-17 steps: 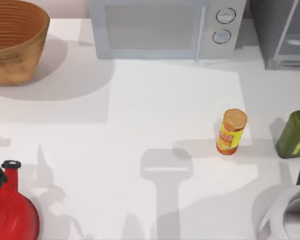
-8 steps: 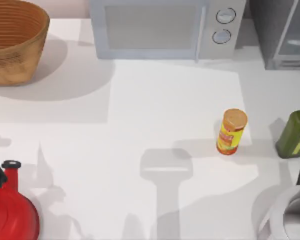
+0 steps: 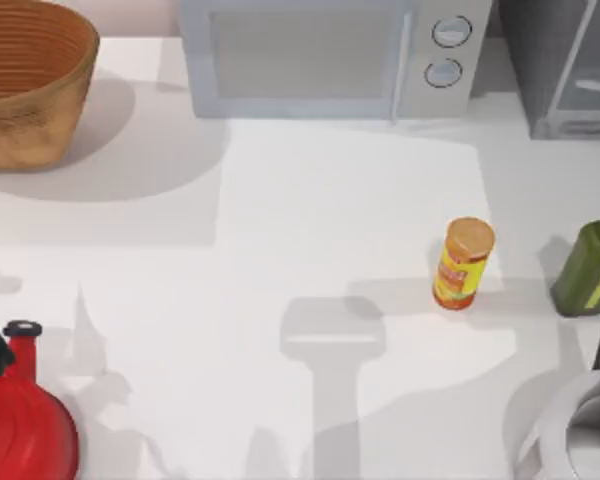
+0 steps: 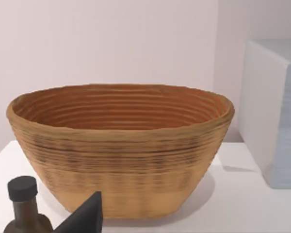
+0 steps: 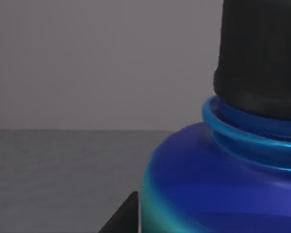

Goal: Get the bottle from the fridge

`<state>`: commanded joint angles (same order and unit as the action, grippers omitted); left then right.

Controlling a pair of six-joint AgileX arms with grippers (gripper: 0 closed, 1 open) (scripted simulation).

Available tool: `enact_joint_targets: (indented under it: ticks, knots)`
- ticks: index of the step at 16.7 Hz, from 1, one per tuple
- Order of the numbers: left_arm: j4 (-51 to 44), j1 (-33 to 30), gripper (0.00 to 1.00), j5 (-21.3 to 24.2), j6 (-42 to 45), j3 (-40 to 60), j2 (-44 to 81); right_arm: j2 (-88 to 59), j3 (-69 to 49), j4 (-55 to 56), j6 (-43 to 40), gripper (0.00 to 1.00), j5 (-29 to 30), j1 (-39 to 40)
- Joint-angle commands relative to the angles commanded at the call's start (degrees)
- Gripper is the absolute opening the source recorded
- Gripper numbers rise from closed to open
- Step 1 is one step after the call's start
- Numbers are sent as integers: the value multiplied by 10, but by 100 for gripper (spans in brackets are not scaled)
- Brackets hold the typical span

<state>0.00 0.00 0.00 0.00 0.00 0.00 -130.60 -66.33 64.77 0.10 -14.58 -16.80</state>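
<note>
Blue bottle [image 5: 223,184] stands upright, cap up, inside grey fridge [image 3: 565,65]; end effector state unclear.

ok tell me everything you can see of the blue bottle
The bottle appears in the right wrist view, very close to the camera. It has a rounded, glossy bright blue shoulder shading to teal lower down, a raised blue ring at the neck, and a matte black cap above it. It looks like smooth plastic or glass and stands upright. Behind it are plain dark grey surfaces. A dark tip sits beside its lower edge; whether it touches cannot be told.
</note>
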Motion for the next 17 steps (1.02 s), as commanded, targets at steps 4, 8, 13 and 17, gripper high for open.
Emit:
enact_joint_targets:
  ticks: [4,8,13,17]
  knots:
    - [0,0,100,0,0,0,0,40,-6,-45,0,0,-1,0]
    - [0,0,100,0,0,0,0,77,-12,-89,1,0,-1,0]
    - [0,0,100,0,0,0,0,82,-1,-84,2,0,-4,-1]
    - [0,0,100,0,0,0,0,135,85,-50,2,0,-20,-16]
